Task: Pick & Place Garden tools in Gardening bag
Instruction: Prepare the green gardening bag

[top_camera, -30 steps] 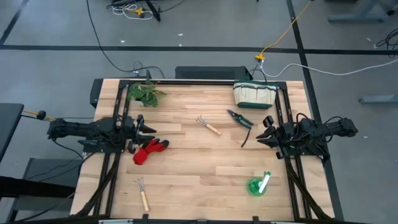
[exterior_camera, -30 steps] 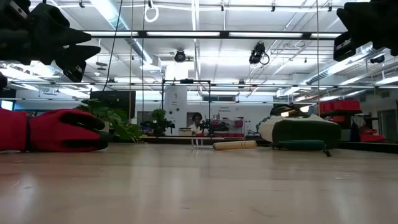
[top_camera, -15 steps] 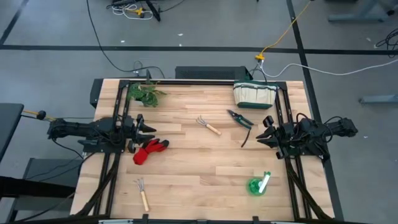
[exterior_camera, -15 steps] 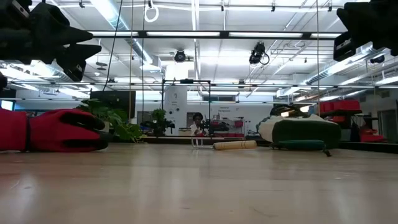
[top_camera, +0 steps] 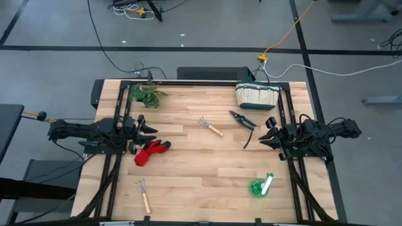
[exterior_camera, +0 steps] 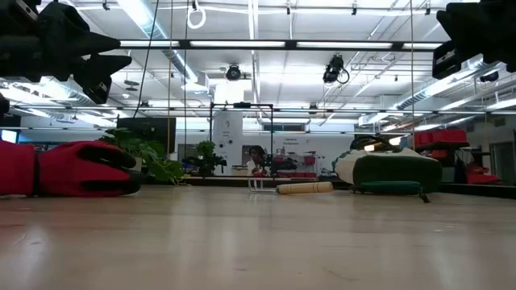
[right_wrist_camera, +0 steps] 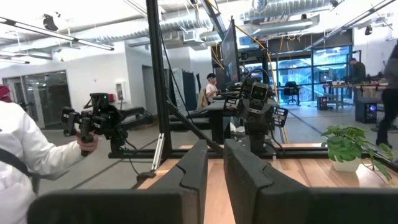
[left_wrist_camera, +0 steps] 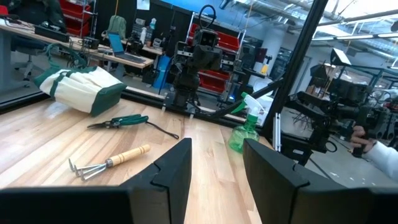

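In the high view, two wooden-handled rakes lie flat: one mid-table [top_camera: 210, 127], one near the front left [top_camera: 144, 195]. Green-black pruning shears [top_camera: 244, 120] lie right of the first rake. Red gloves [top_camera: 151, 152] lie just in front of my left gripper [top_camera: 152, 130], which hovers open and level at the left edge. The green round piece with its white handle [top_camera: 260, 186] sits front right. The cream gardening bag [top_camera: 257, 95] stands at the far right. My right gripper [top_camera: 264, 135] hovers at the right edge; its fingers [right_wrist_camera: 193, 165] stand a narrow gap apart, nothing between them.
A leafy green plant [top_camera: 146, 94] stands at the far left corner. Black frame rails run along the table's left and right sides under the arms. A person [right_wrist_camera: 18, 155] stands in front of the table holding a hand controller.
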Available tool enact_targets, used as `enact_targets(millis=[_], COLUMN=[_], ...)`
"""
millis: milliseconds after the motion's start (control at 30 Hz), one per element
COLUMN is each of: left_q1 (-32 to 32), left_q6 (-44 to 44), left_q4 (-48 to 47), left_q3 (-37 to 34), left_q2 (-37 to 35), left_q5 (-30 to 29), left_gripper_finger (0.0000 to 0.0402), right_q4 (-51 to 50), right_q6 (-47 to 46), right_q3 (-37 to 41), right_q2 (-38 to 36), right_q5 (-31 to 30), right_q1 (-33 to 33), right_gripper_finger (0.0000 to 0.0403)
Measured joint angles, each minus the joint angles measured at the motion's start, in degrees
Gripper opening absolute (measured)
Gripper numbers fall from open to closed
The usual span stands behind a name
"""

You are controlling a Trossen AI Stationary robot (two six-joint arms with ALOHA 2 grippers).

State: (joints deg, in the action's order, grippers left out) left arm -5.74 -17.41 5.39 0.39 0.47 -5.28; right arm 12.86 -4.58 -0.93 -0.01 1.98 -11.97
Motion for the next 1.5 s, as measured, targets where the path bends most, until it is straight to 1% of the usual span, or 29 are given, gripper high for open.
enact_targets(millis=[100,200,300,433,500,533,600,733,800,833,967,1033,1067,1133,1200,1267,1367,1433,1500], left_q1=[-0.01,0.00,0.00,-0.01,-0.01,0.00,0.00,0.00,0.00,0.00,0.00,0.00,0.00,0.00,0.00,0.00,0.00,0.00,-0.01], left_q6=[0.00,0.00,0.07,0.02,0.02,0.02,0.02,0.02,0.09,0.08,0.07,0.09,0.09,0.08,0.09,0.07,0.04,0.02,0.02], left_q4=[0.00,0.00,0.00,0.00,0.00,0.00,-0.02,-0.02,-0.02,-0.02,-0.02,-0.02,-0.02,-0.02,-0.02,-0.04,0.02,0.02,0.01], left_q3=[0.01,0.01,0.00,0.01,0.01,0.02,0.00,0.00,0.01,0.01,0.00,0.00,0.02,0.01,0.00,0.00,0.02,0.00,0.01], left_q2=[0.00,0.00,0.00,0.00,0.00,0.00,0.00,0.00,0.00,0.00,0.00,0.00,0.00,0.00,0.00,0.00,0.00,0.00,0.00], left_q5=[0.00,-0.01,-0.23,-2.17,-2.93,-3.04,-3.04,-3.04,-3.07,-3.22,-4.15,-4.30,-4.61,-5.45,-6.18,-6.92,-7.17,-7.17,-7.15], left_gripper_finger=[0.0151,0.0151,0.0151,0.0151,0.0151,0.0151,0.0151,0.0151,0.0151,0.0151,0.0151,0.0151,0.0151,0.0151,0.0151,0.0151,0.0151,0.0151,0.0151], right_q4=[1.64,5.90,11.32,17.07,17.74,17.90,18.04,22.39,25.33,25.03,17.75,14.99,13.98,13.33,12.69,8.96,-3.86,-13.91,-21.29], right_q6=[1.50,1.93,2.01,2.62,4.57,4.91,4.56,4.06,4.61,5.13,6.10,5.46,5.65,6.98,8.68,9.83,8.34,4.24,0.62], right_q3=[0.00,0.00,0.00,0.00,0.00,0.00,0.00,0.00,-0.05,-0.38,-4.46,-7.04,-8.33,-11.13,-14.65,-18.66,-25.39,-29.56,-33.05], right_q2=[0.00,0.00,0.00,-0.02,0.00,0.00,0.00,0.41,1.45,2.26,6.36,9.71,11.68,16.00,20.83,26.03,34.08,38.89,42.91], right_q5=[-1.64,-3.43,-3.39,-1.45,-2.89,-4.51,-9.72,-24.50,-29.59,-31.92,-42.50,-46.86,-48.06,-48.58,-47.86,-47.91,-50.06,-51.34,-51.17], right_q1=[-0.02,-0.02,-0.02,-0.02,0.00,0.00,0.00,0.21,0.63,0.86,2.41,3.70,4.47,6.20,8.24,10.81,16.10,20.31,24.43], right_gripper_finger=[0.0055,0.0055,0.0055,0.0055,0.0055,0.0055,0.0055,0.0055,0.0055,0.0055,0.0055,0.0055,0.0055,0.0055,0.0055,0.0055,0.0055,0.0055,0.0055])
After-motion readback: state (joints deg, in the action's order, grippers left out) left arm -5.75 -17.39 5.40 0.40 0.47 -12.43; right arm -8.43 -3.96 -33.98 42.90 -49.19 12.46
